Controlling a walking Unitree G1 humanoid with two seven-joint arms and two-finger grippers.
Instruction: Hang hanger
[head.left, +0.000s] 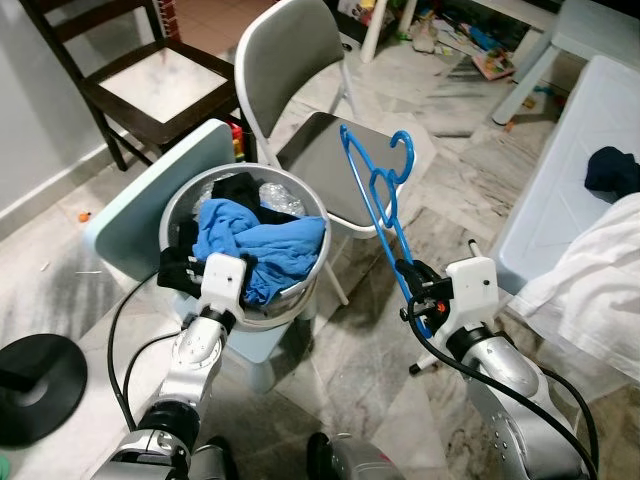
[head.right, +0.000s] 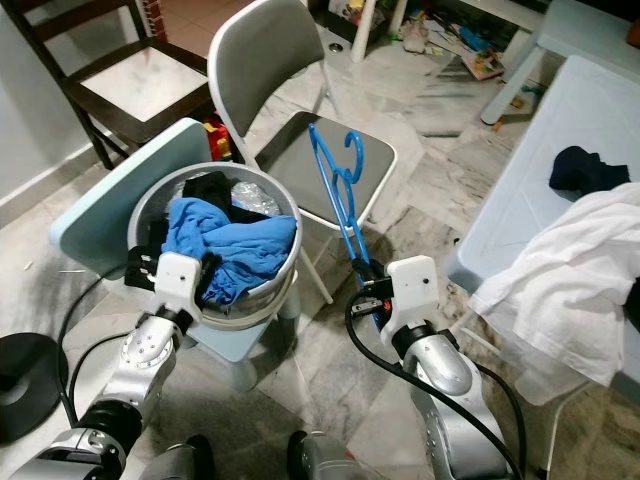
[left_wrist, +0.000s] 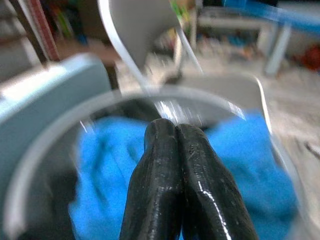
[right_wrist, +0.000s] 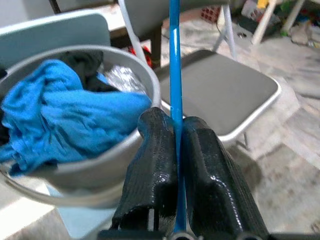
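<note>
Gripping the blue hanger (head.left: 378, 190) near its lower end, right tool (right_wrist: 176, 150) holds it upright at frame centre over the grey chair seat (head.left: 330, 165). Left tool (left_wrist: 176, 145) clenched, empty, above grey bucket (head.left: 300, 290) containing blue cloth (head.left: 262, 240) and dark garments (head.left: 240, 187). No legible writing.

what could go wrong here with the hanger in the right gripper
1. The right gripper pinches only a thin bar of the blue hanger, which stands tall above it, so it may pivot or slip when swung.
2. The hanger's hook sits over the grey folding chair and could snag its back.
3. The left gripper is at the bucket of clothes; a nudge could tip it off the stool.
</note>
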